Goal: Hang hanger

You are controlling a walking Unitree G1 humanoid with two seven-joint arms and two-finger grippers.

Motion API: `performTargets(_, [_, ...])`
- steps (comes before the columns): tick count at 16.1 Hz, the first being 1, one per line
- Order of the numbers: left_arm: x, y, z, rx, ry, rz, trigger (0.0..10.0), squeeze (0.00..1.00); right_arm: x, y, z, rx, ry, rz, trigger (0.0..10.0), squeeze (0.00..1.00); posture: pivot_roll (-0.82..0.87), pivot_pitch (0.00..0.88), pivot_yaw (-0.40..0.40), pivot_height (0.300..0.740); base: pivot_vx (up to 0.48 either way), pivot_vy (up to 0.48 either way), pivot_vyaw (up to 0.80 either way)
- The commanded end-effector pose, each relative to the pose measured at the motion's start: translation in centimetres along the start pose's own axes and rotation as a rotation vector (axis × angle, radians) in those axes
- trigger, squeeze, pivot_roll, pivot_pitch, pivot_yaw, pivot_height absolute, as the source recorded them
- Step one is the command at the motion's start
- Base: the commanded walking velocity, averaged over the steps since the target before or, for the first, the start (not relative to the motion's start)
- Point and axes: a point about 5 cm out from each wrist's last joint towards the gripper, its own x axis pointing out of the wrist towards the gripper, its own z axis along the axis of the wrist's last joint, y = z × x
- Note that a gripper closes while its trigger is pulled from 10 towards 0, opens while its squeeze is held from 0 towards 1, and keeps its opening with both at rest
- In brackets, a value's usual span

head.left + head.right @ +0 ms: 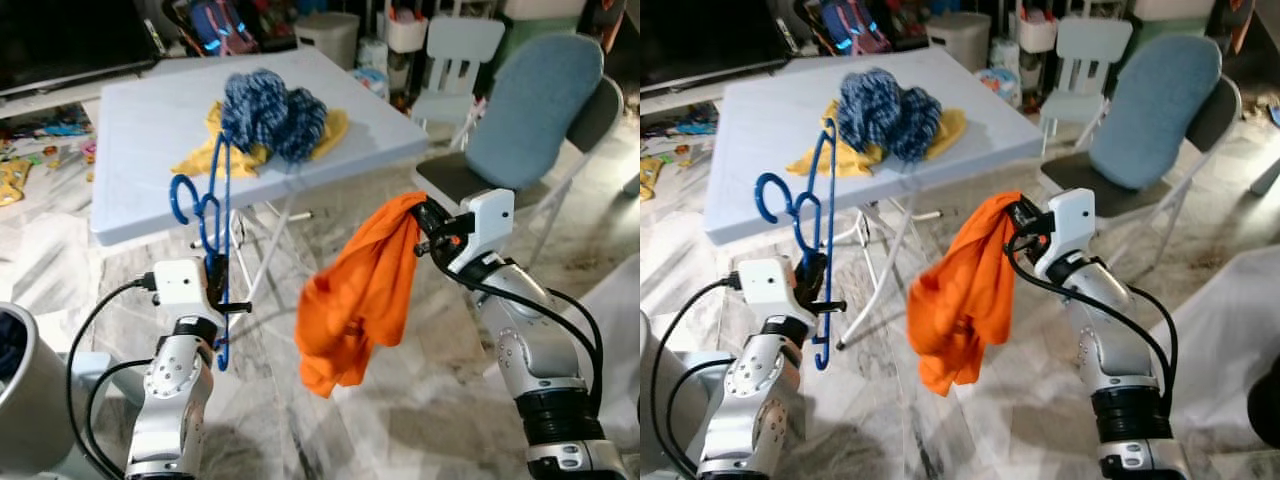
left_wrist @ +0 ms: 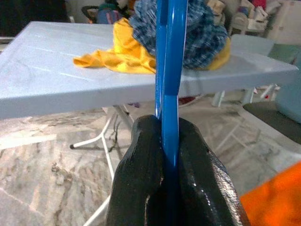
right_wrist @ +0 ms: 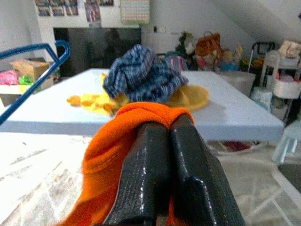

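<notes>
Blue hanger pinched upright in the left gripper before the table; right gripper clamps the orange shirt. Dressing step: threading probably follows.

glossy blue plastic hanger, soft matt orange cloth, smooth pale plastic table.

Left hand holds hanger; right hand orange cloth.

Lived-in home — television, toys, folding table, chairs.
</notes>
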Motion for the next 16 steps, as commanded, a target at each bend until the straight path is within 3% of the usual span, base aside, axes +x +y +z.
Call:
performTargets(1, [0.2,0.4,0.7,0.003,-0.019,0.023,10.0,0.0,0.4,0.3,1.1,-0.012,-0.038,0.008,4.7,0.0,-0.15,0.0,0.05,0.74,0.341,0.0,0.0])
performTargets(2, [0.3,0.4,0.8,0.001,-0.022,0.03,10.0,0.0,0.6,0.6,1.3,-0.01,-0.046,0.025,10.0,0.0,-0.15,0.0,0.053,0.74,0.364,0.0,0.0])
performTargets(4, [0.5,0.4,1.1,0.001,-0.029,0.033,10.0,0.0,0.6,1.0,1.6,-0.011,-0.066,0.027,10.0,0.0,-0.15,0.0,0.058,0.74,0.399,0.0,0.0])
performTargets(12, [0.8,0.0,1.3,-0.015,-0.037,0.032,10.0,0.0,1.1,1.2,2.2,-0.002,-0.081,0.041,10.0,0.0,-0.15,0.0,0.053,0.74,0.411,0.0,0.75])
performTargets(16, [1.0,0.1,1.6,-0.02,-0.045,0.034,10.0,0.0,1.5,1.2,2.5,0.001,-0.093,0.031,10.0,0.0,-0.15,0.0,0.052,0.74,0.409,0.251,0.0])
